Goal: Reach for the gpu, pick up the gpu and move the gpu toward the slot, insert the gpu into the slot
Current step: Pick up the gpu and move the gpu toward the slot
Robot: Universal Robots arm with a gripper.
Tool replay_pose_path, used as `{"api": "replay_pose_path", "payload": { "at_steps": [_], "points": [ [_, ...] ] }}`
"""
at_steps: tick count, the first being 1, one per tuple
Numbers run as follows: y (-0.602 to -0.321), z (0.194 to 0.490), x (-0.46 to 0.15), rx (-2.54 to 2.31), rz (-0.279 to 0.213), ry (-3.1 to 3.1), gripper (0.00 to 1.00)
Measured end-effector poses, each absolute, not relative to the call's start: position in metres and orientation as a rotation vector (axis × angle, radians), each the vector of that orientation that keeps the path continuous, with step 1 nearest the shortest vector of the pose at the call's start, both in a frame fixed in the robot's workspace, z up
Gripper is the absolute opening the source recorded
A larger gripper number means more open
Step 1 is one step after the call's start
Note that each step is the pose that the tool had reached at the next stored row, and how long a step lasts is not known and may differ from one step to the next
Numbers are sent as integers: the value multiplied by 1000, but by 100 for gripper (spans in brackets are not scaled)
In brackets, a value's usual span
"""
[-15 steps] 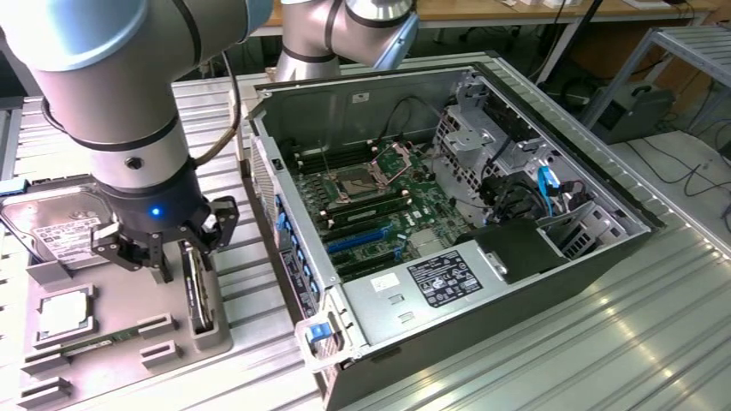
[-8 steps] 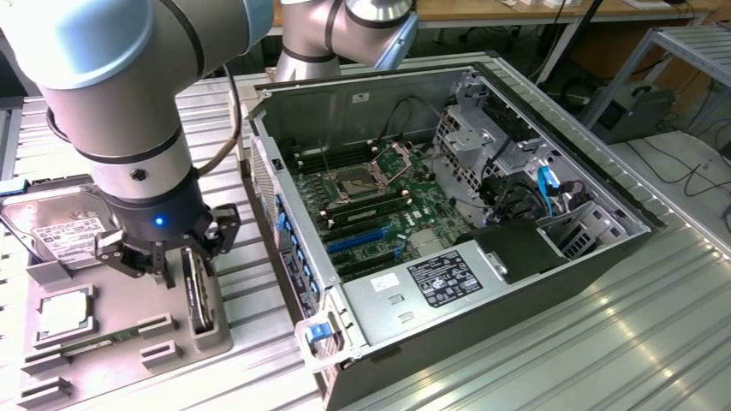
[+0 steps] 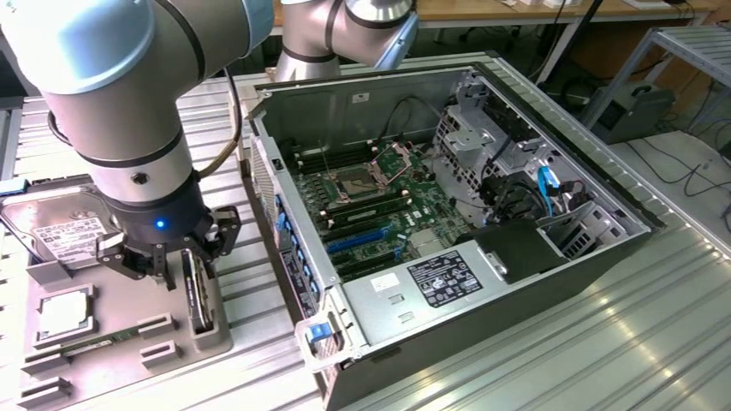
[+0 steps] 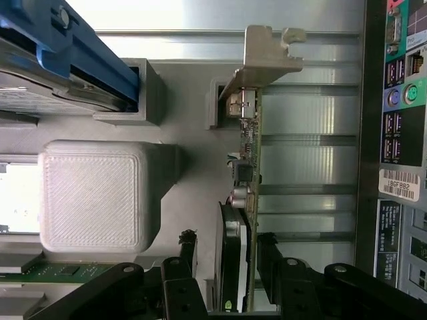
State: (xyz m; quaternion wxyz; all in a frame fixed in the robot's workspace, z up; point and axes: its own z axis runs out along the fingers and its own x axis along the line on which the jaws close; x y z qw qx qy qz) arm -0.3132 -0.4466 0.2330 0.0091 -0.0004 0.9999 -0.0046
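Jaws wide, the black two-fingered gripper (image 3: 169,261) straddles the gpu (image 3: 202,300), a thin dark silver-bracketed circuit card on edge at the grey tray's (image 3: 217,347) edge nearest the computer case (image 3: 342,103), long axis running between the fingers (image 4: 188,253).

A grey robot arm with light blue caps (image 3: 120,111) reaches down at the exterior view's left. Its black gripper (image 3: 181,272) hangs over a flat grey plastic holder tray (image 3: 126,364), and its fingers stand apart. Just under the gripper, a thin dark circuit card, the gpu (image 3: 204,306), stands on its edge in the tray, with its upper part between the fingers. I cannot tell if they touch it. In the same tray lies a boxy silver hard drive with a white label (image 3: 57,229). To the exterior view's right of the tray lies an open black and silver computer case (image 3: 594,193) on a ribbed metal table (image 3: 594,342). Inside it a green motherboard (image 3: 400,210) carries blue slots (image 3: 363,241).
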Motion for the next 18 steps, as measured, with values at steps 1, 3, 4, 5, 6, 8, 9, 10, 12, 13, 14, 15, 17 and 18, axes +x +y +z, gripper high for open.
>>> {"api": "replay_pose_path", "payload": {
  "at_steps": [1, 3, 4, 5, 6, 8, 9, 10, 12, 13, 14, 15, 17, 18],
  "points": [
    [-447, 233, -313, -1, -15, 3123, 49],
    [-447, 233, -313, -1, -14, 3123, 49],
    [-447, 233, -313, -1, -15, 3123, 49],
    [-447, 233, -313, -1, -14, 3123, 49],
    [-447, 233, -313, -1, -14, 3123, 49],
    [-447, 233, -313, -1, -14, 3123, 49],
    [-447, 233, -313, -1, -14, 3123, 48],
    [-447, 233, -313, -1, -14, 3123, 41],
    [-447, 233, -313, -1, -14, 3123, 41],
    [-447, 233, -313, -1, -14, 3123, 41],
    [-447, 233, -313, -1, -15, 3123, 41],
    [-447, 233, -313, -1, -15, 3123, 39],
    [-447, 233, -313, -1, -15, 3123, 32],
    [-447, 233, -313, -1, -15, 3123, 32]
  ]
}}
